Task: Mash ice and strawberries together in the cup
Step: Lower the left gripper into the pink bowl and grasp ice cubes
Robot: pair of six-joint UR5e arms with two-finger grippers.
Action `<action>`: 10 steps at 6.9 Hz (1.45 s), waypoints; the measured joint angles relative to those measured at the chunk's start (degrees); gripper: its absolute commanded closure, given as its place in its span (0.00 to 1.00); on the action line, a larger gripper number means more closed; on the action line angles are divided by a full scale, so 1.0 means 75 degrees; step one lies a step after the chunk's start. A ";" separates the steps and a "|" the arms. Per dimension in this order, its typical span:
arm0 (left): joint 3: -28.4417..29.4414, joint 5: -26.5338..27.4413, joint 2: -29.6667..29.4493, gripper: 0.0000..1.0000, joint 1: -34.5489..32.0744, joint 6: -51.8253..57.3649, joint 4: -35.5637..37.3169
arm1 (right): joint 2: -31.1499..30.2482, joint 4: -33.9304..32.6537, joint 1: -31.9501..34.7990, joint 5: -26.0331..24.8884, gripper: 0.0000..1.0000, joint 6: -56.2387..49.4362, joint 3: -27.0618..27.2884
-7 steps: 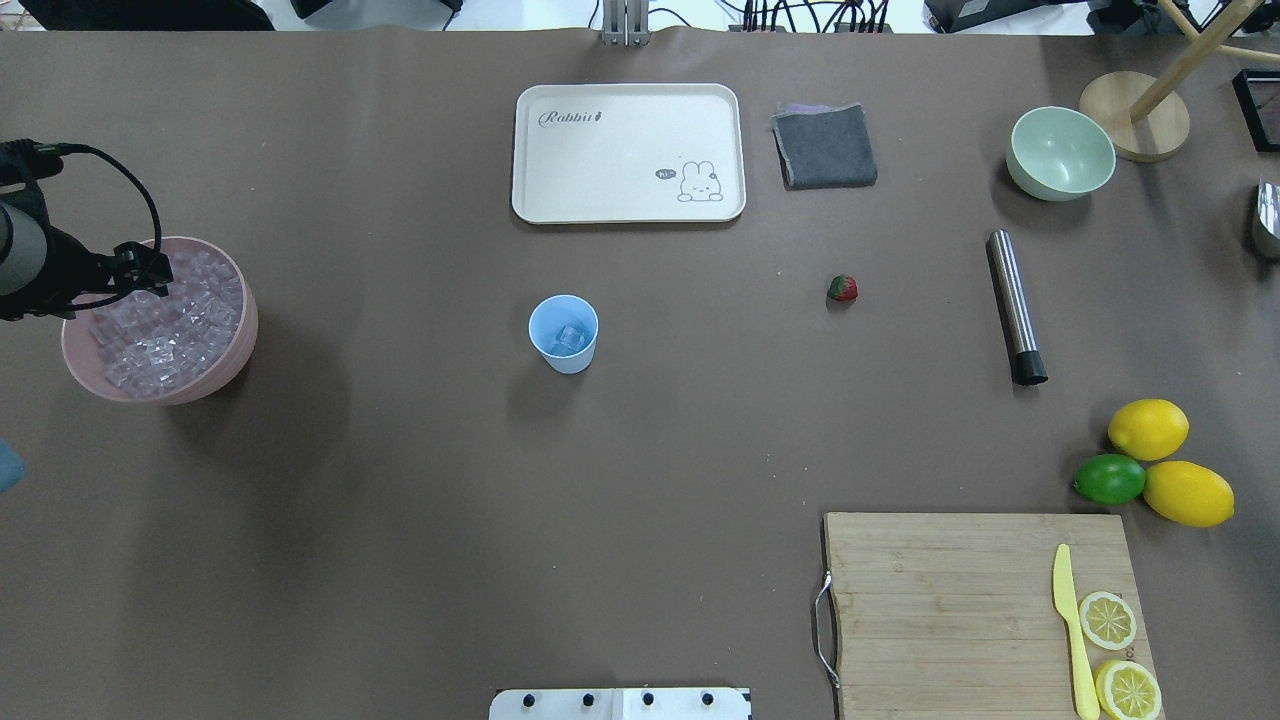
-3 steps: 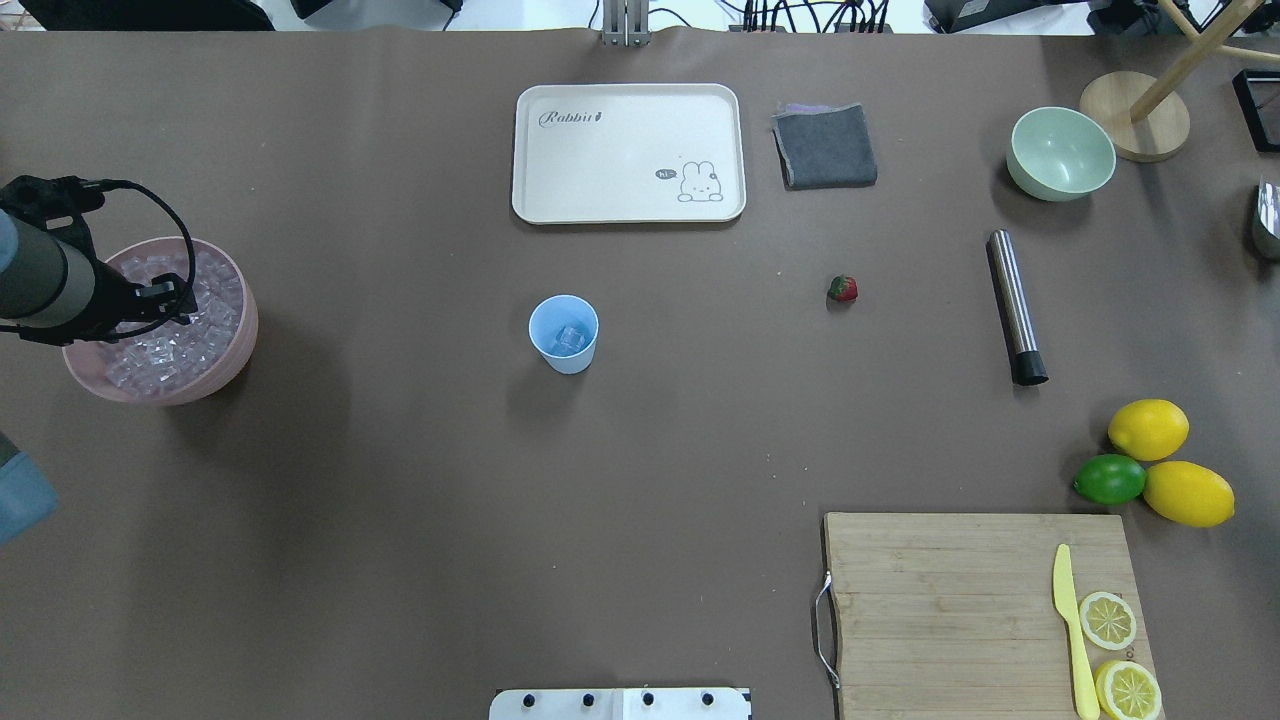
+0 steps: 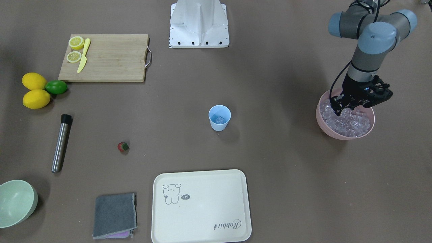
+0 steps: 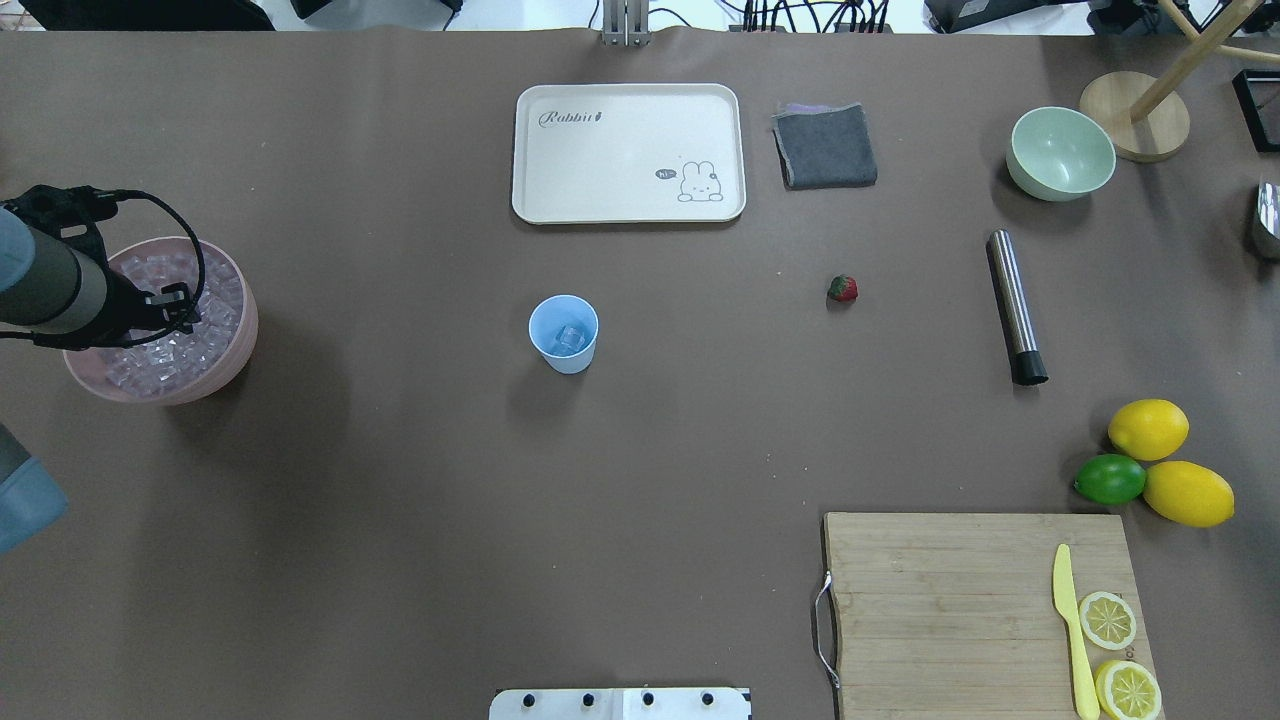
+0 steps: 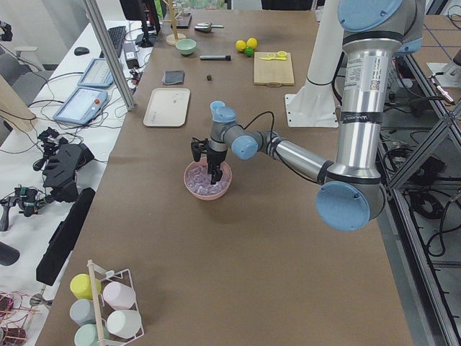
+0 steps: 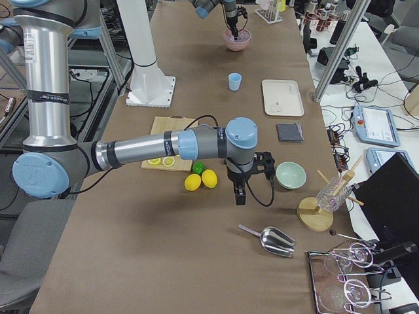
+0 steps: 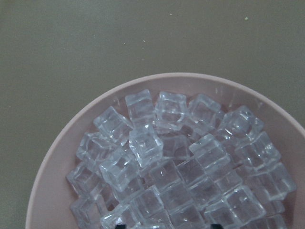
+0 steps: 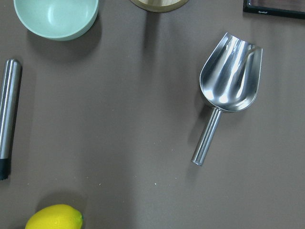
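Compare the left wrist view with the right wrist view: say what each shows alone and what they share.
Only the left wrist view shows the pink bowl heaped with ice. Only the right wrist view shows the metal scoop lying on its back, the pale-green bowl cut by the top edge, a steel rod at the left edge, part of a lemon at the bottom and a slice of a wooden base at the top. Both share only the brown table; no object appears in both.
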 measured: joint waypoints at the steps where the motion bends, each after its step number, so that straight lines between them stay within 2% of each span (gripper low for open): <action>1: 0.0013 0.0000 0.0000 0.46 0.0001 0.0000 -0.0031 | 0.0002 0.0001 0.0000 -0.0004 0.00 -0.0002 0.0004; 7: 0.0030 0.0014 0.0000 0.46 0.0046 0.0002 -0.0026 | -0.0019 0.0002 0.0000 -0.0004 0.00 -0.0011 -0.0001; 10: 0.0077 0.0020 -0.0005 0.53 0.0135 0.0007 -0.0030 | -0.0021 0.0002 0.0000 -0.0007 0.00 -0.0012 -0.0006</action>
